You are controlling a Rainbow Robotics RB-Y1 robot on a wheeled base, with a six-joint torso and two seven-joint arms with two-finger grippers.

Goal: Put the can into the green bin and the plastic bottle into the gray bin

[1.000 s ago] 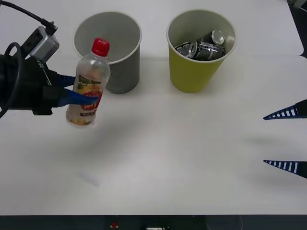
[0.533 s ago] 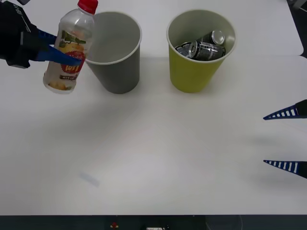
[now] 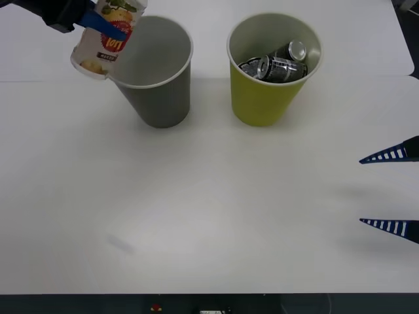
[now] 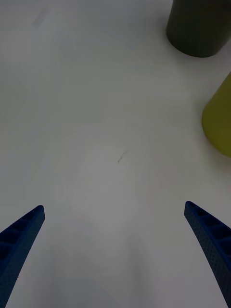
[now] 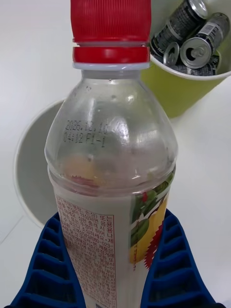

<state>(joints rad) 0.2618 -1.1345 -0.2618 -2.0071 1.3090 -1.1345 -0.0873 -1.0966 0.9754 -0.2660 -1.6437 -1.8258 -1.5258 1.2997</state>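
Observation:
My left gripper point(image 3: 108, 25) is shut on the plastic bottle point(image 3: 105, 40), held in the air at the far left, just left of the gray bin's point(image 3: 157, 98) rim. The left wrist view shows the bottle point(image 5: 113, 183) close up, red cap on, between blue fingers point(image 5: 48, 269), with the gray bin point(image 5: 29, 168) behind it. The green bin point(image 3: 265, 98) stands to the right of the gray one and holds dark cans point(image 3: 278, 63), also seen in the left wrist view point(image 5: 192, 43). My right gripper point(image 3: 391, 191) waits open near the table's right edge.
The white table point(image 3: 209, 209) stretches bare in front of both bins. In the right wrist view, the gray bin point(image 4: 197, 29) and the green bin point(image 4: 219, 120) stand well beyond the open fingers point(image 4: 21, 240).
My left arm has lifted the bottle up and away from me, from beside the gray bin's wall to the level of its rim. The right arm has stayed still.

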